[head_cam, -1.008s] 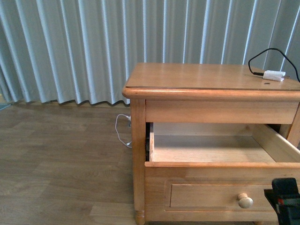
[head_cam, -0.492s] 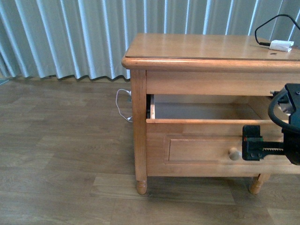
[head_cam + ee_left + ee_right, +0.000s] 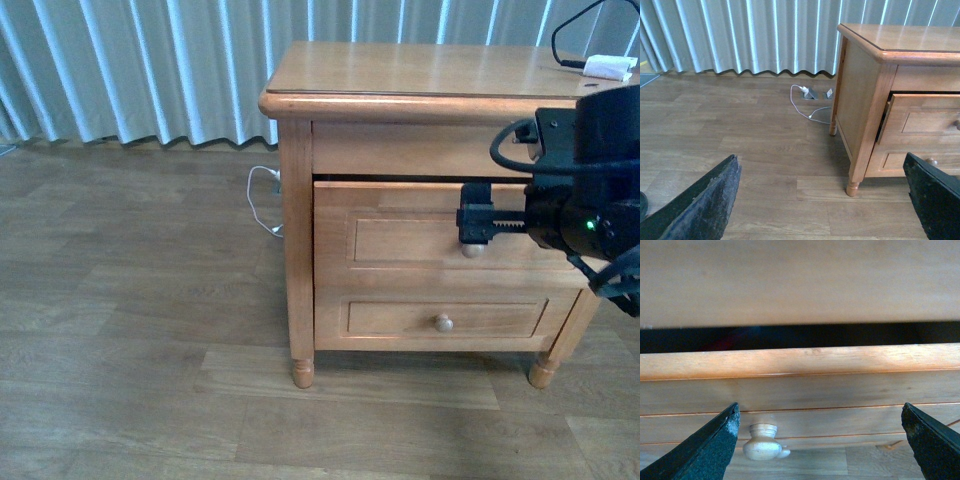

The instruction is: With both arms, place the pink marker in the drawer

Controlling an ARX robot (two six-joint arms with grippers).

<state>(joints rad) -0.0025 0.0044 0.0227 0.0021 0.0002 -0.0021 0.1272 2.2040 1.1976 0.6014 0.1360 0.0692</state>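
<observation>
A dim pink streak, likely the pink marker, shows in the dark gap above the drawer front. The drawer [image 3: 400, 240], the taller upper one of the nightstand, stands nearly shut, with a narrow dark gap above its front. My right gripper [image 3: 476, 222] is open right in front of the drawer's round knob [image 3: 472, 250]. In the right wrist view the gripper [image 3: 820, 407] faces the drawer front [image 3: 800, 362], with the knob [image 3: 762, 442] between the fingers, nearer one of them and touching neither. My left gripper [image 3: 820, 157] is open and empty over the floor, away from the drawer [image 3: 927, 122].
The shallower lower drawer [image 3: 440, 320] with a small knob is shut. A white plug [image 3: 610, 68] on a black cable lies on the nightstand top [image 3: 420, 70]. A white cable [image 3: 262, 200] lies on the wooden floor beside the nightstand's leg. A curtain hangs behind.
The drawer has gone from wide open to nearly shut. My right gripper has come to its knob. The front view has tilted down.
</observation>
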